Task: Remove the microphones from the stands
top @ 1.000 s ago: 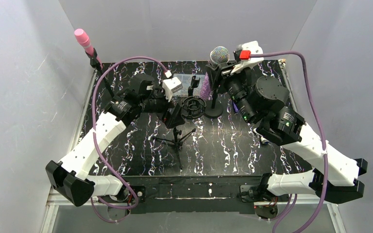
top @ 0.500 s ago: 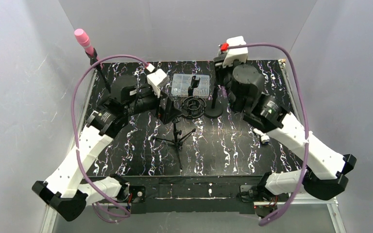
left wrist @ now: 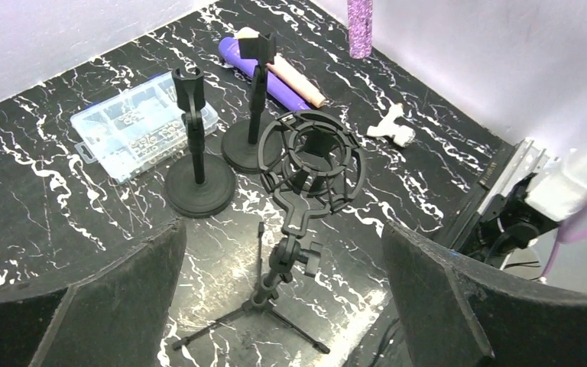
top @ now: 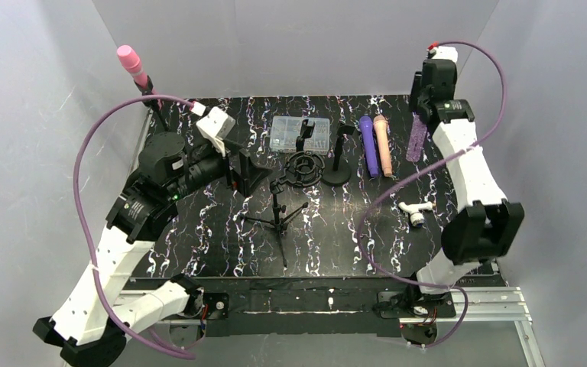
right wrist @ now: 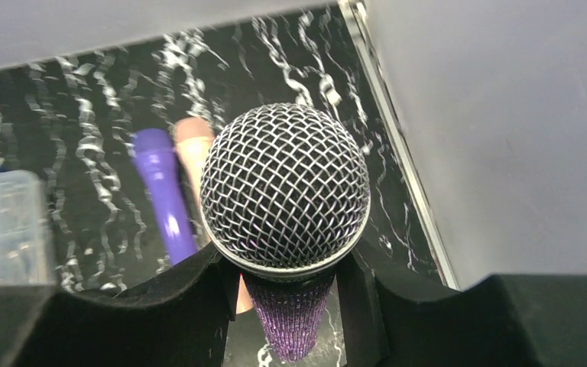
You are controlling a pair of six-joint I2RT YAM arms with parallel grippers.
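Top view: the right gripper (top: 422, 109) is at the far right, closed on the sparkly purple mic (top: 415, 141). The mic is off the small stand (top: 336, 177) and well apart from it. The left gripper (top: 243, 173) is wide open and holds nothing, just left of the tripod (top: 279, 218).

Left wrist: the two fingers stand far apart, and the tripod sits past them.

Right wrist: the fingers pinch the mic just under its silver mesh head.
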